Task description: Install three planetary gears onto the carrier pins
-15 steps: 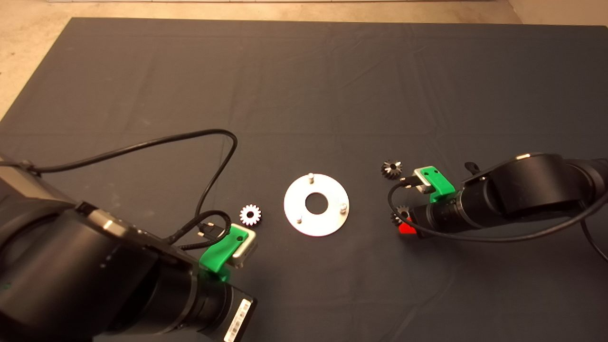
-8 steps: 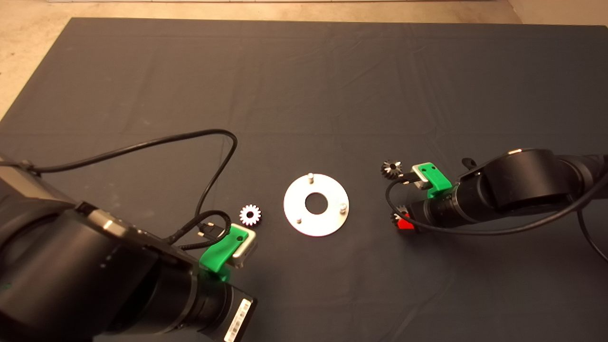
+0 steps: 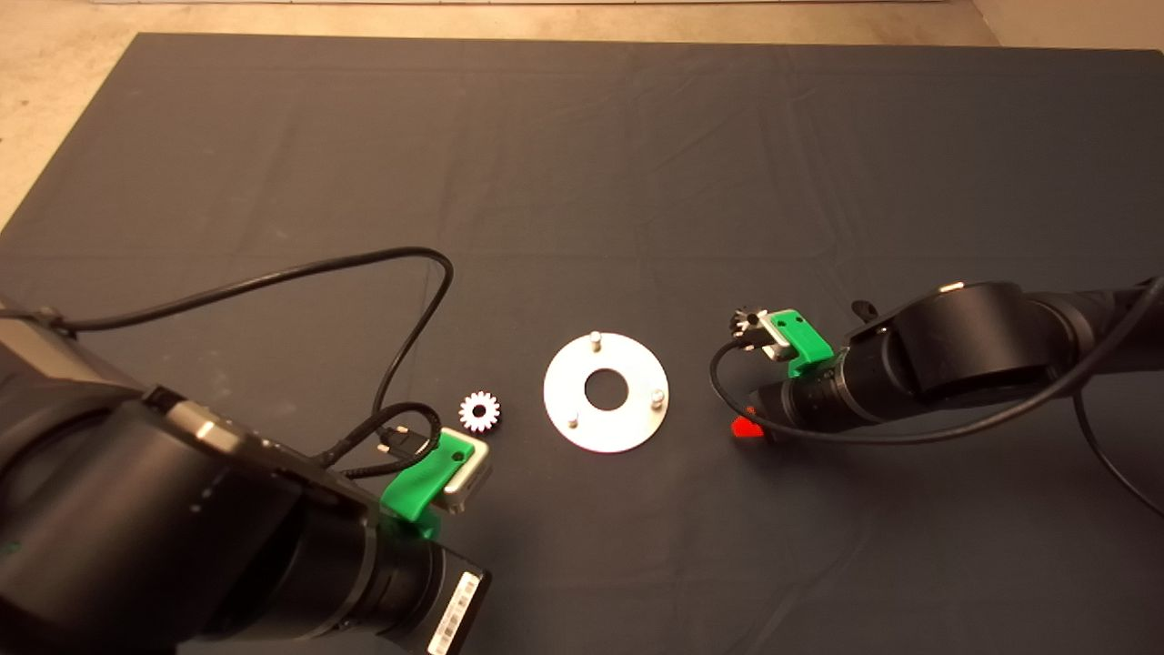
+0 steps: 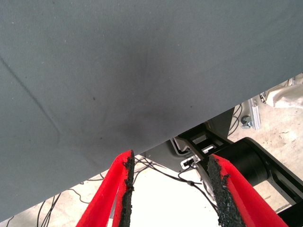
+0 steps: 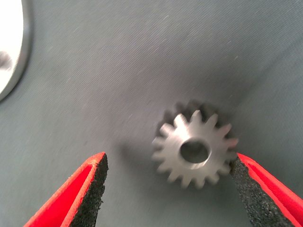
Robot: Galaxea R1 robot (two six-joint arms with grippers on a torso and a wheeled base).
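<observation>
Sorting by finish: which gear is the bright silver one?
The bright silver gear lies alone left of the disc; the darker ones sit on its right, by the right gripper.

Three gears [image 3: 479,411] [image 3: 747,321] [image 5: 194,150], one disc [image 3: 606,392], three pins [image 3: 594,338] [image 3: 655,397] [image 3: 572,421].

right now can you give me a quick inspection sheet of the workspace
surface: dark mat, creased, nothing spilled.
job's things: disc flat on the mat, its three carrier pins all bare; silver gear lies beside the disc; one grey gear lies between the right fingers; another grey gear is partly hidden by the right arm.
clutter: nothing seen.
grippers: right end effector open around the grey gear, one pad touching its teeth; left end effector mostly closed, parked off the mat edge.
cables: black cable loops over the mat.
surroundings: pale floor.
</observation>
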